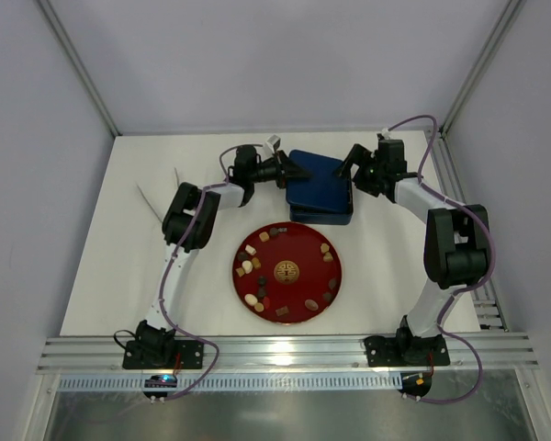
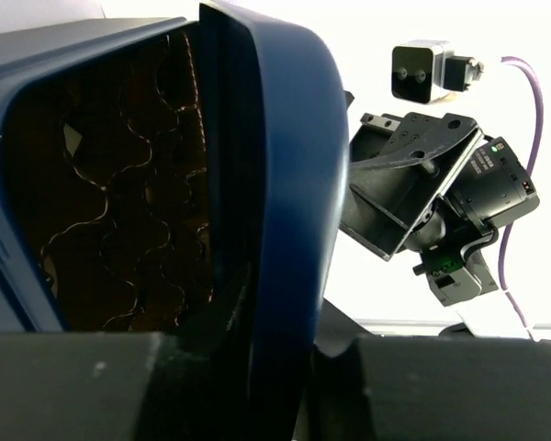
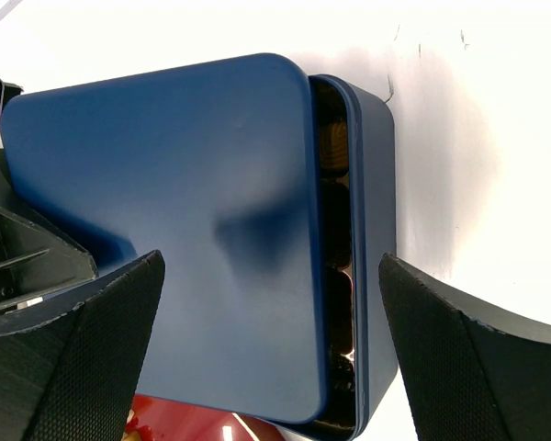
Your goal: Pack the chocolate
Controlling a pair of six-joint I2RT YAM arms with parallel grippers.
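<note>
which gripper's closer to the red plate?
Left. The left gripper sits at the tin's left edge, just beyond the plate's far rim; the right gripper is at the tin's right edge, farther off.

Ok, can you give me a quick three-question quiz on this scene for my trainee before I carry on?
1. True or false: the lid sits squarely shut on the blue tin.
2. In the top view, the chocolate lies: A) on the red plate; B) on the bare table; C) on top of the lid.
3. Which gripper stands wide open?
Key: 1 false, it sits offset, with a gap along one side; 2 A; 3 the right gripper.
</note>
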